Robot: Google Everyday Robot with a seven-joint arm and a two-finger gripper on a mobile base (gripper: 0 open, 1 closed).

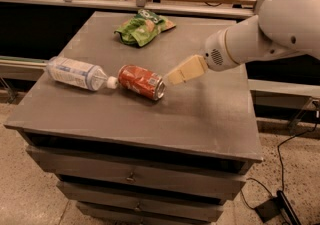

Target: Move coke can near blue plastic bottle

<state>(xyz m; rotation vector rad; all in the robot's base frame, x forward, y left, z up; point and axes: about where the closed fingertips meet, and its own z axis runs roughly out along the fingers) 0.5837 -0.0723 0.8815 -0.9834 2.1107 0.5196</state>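
1. The small red aluminium coke can lies on its side on the grey cabinet top, one end right up against the capped end of the clear bluish plastic bottle.
2. The gripper hangs just right of the can's silver end, holding nothing. Can't tell if it's open or closed.
3. The can's long axis points roughly at the gripper, so the can sits to its left. Task looks basically done to me.

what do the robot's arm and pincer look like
The arm is a smooth white shell, bulbous at the big joint and narrowing to a rounded wrist with a thin yellowish ring and a small dark dotted patch. The pincer, just right of the coke can, is a cream-coloured blocky wedge. No cables or lettering show on either.
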